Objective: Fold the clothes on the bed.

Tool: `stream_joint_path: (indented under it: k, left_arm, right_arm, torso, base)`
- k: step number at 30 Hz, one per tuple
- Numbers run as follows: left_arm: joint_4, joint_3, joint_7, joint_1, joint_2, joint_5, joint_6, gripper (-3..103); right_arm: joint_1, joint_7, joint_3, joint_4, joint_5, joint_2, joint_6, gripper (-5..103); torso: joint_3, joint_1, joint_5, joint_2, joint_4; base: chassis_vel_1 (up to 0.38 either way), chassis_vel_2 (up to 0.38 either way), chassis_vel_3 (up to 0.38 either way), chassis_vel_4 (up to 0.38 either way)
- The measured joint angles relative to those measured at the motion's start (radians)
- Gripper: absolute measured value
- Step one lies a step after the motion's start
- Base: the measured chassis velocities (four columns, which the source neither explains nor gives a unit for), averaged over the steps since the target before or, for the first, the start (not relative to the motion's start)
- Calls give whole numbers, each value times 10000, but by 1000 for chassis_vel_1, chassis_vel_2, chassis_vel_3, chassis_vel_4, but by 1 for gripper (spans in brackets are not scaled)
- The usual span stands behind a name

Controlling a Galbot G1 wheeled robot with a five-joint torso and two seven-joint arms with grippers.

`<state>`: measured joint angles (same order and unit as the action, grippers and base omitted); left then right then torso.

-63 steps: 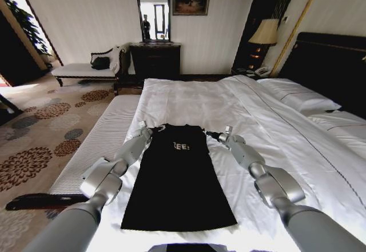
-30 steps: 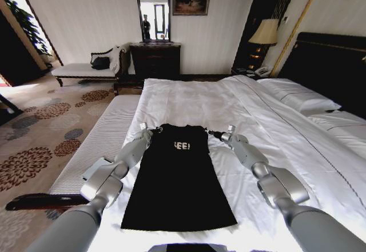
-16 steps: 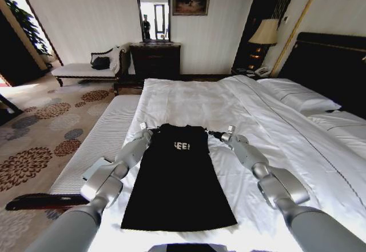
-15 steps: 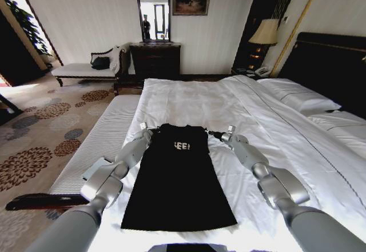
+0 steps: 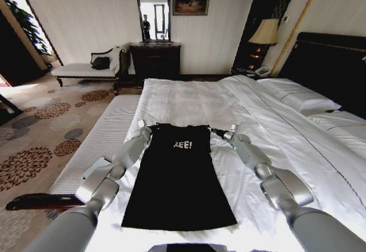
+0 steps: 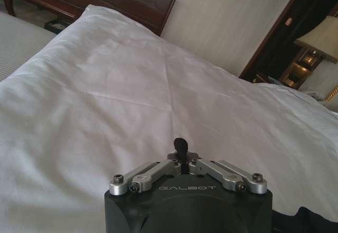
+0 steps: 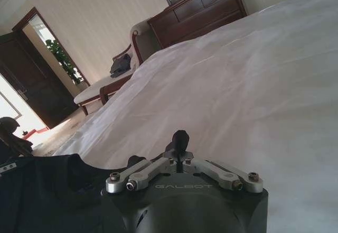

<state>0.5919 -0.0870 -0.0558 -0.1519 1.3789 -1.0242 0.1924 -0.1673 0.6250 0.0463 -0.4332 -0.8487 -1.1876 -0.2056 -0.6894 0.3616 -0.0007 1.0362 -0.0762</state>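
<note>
1. Head view, garment: I see the black short-sleeved soft-fabric T-shirt (image 5: 180,178) lying flat and lengthwise on the large white-sheeted double bed (image 5: 274,126). Its sleeves are folded in so it forms one long dark panel. The collar end lies away from me and the hem lies near the bottom of the frame. The white lettering across the chest reads as "REE!" from here.
2. Head view, left arm: my silver left gripper (image 5: 150,128) sits at the shirt's far left corner, touching the fabric edge. From this view I cannot tell how far the fingers are parted.
3. Head view, right arm: my silver right gripper (image 5: 214,131) sits at the opposite far corner, holding the shirt's shoulder edge. Both arms reach forward along the two sides of the garment.
4. Head view, surroundings: a pale ribbed bench (image 5: 100,143) runs along the bed's left side, and a tall dark headboard (image 5: 329,63) stands on the right.
5. Left wrist view: the left gripper's black fingertips (image 6: 180,144) are pressed together over the white sheet. The shirt's shoulder is pinched between them. A strip of black fabric shows at the frame's corner.
6. Right wrist view: the right gripper's fingertips (image 7: 180,138) are likewise drawn tight together, with the shirt's other shoulder caught between them. The black shirt lies beside the gripper body on the sheet.
</note>
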Motion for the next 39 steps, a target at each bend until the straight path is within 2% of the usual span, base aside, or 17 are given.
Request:
stream_joint_path:
  k: [12,22,24,25,30,34,39]
  left_arm:
    - [-300,-10,38,700,23,-222,-57,1]
    - [-343,-651,-74,1194,-212,-635,-80,1]
    - [104,-638,13,939,-334,-647,-83,1]
    - [104,-638,13,939,-334,-647,-83,1]
    - [1597,-496,364,26,-974,-587,-255,1]
    - [2519,-432,499,-400,-1303,-601,-310,1]
    - [3252,-307,685,-692,-1540,-662,-324,1]
  right_arm:
    - [725,-291,-408,168,-3,-237,27,0]
    - [931,-542,-492,232,-194,-435,25,0]
    - [875,-574,-579,46,-264,-338,59,0]
    - [875,-574,-579,46,-264,-338,59,0]
    - [240,-721,-983,-1207,-815,333,45,0]
    - [-123,-807,-982,-1772,-957,598,40,0]
    - [-646,-965,-921,-2699,-1023,1065,193,0]
  torso:
    - [0,1,0,0,7]
    - [-1,1,1,0,8]
    - [1,1,1,0,2]
    - [1,1,1,0,2]
    - [1,1,0,0,8]
    - [1,0,1,0,8]
    - [1,0,1,0,2]
  base:
    - [0,0,0,0]
    - [0,0,0,0]
    - [0,0,0,0]
    - [0,0,0,0]
    - [0,0,0,0]
    - [0,0,0,0]
    - [0,0,0,0]
